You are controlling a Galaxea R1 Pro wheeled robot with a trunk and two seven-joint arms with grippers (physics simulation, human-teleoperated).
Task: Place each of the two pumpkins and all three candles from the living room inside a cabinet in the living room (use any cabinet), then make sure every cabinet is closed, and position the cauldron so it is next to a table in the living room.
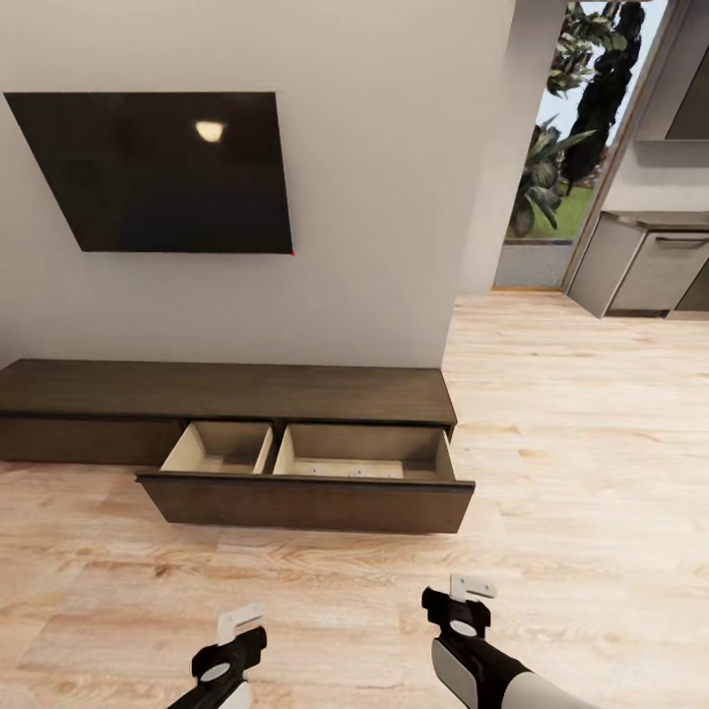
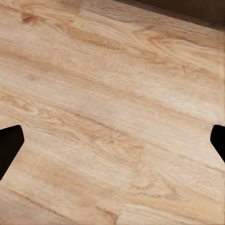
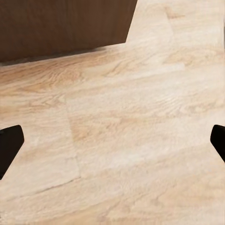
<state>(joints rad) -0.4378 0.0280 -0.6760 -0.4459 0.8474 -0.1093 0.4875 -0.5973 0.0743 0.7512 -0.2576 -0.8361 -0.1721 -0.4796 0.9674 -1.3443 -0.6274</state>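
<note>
Facing the cabinet [image 1: 226, 394], wide drawer [image 1: 305, 497] pulled out, small pale things in its right part. Left gripper [image 2: 112, 140] and right gripper [image 3: 112, 140] both spread wide, empty, above the wood floor [image 1: 551, 551].

Open floor [image 1: 591, 473] ahead of pulled-out drawer [image 1: 305, 502] of cabinet [image 1: 226, 391].
</note>
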